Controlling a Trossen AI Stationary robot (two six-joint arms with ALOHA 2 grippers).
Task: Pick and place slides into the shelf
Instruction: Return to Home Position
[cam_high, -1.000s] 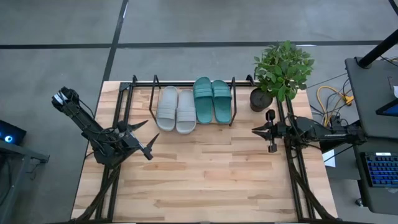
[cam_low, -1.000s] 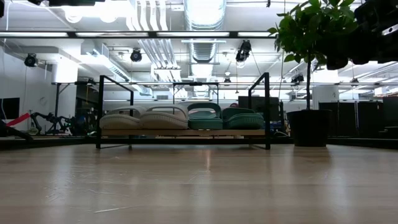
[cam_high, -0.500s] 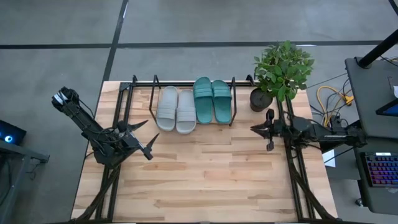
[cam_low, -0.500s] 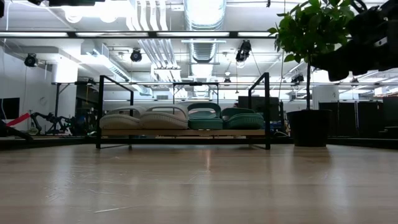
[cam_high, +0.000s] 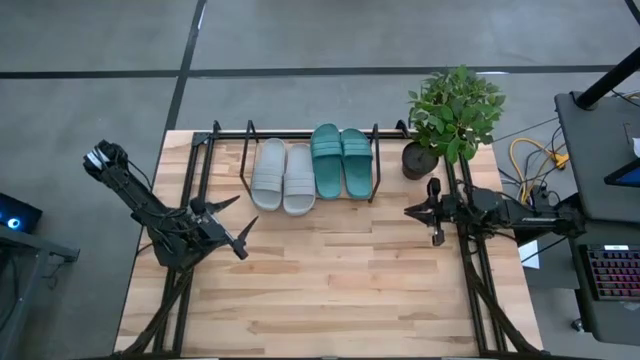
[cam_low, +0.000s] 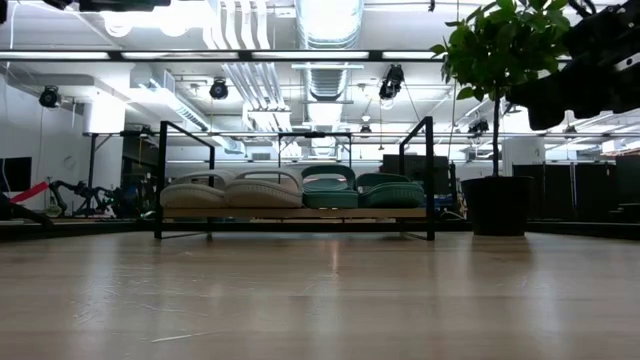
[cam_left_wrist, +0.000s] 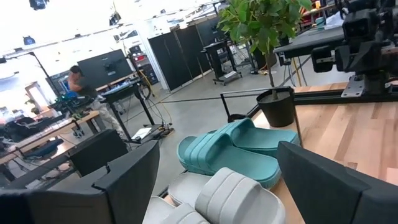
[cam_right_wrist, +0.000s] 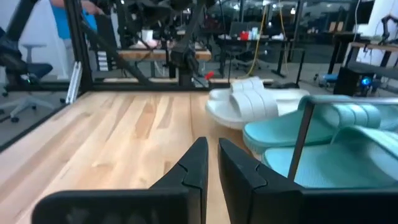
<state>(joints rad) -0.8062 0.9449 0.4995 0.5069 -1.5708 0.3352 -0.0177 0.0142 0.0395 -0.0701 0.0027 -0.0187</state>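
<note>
Wooden counter (cam_high: 330, 280) unchanged: your four grey-and-teal rubber slides (cam_high: 298, 178) fill the black shelf (cam_low: 300, 213); left fingers (cam_left_wrist: 130, 180) gape, right fingers (cam_right_wrist: 193, 165) closed, both empty.

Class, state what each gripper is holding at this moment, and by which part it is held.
Nothing is held. The left gripper is open and empty, the right gripper is shut on nothing, and all four slides lie on the shelf.

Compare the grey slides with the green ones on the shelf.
The two light grey rubber slides fill the left half of the black-tube shelf in the high view; the two dark teal rubber slides fill the right, nearer the potted plant. The grey pair juts farther forward than the teal. Both pairs lie side by side.
</note>
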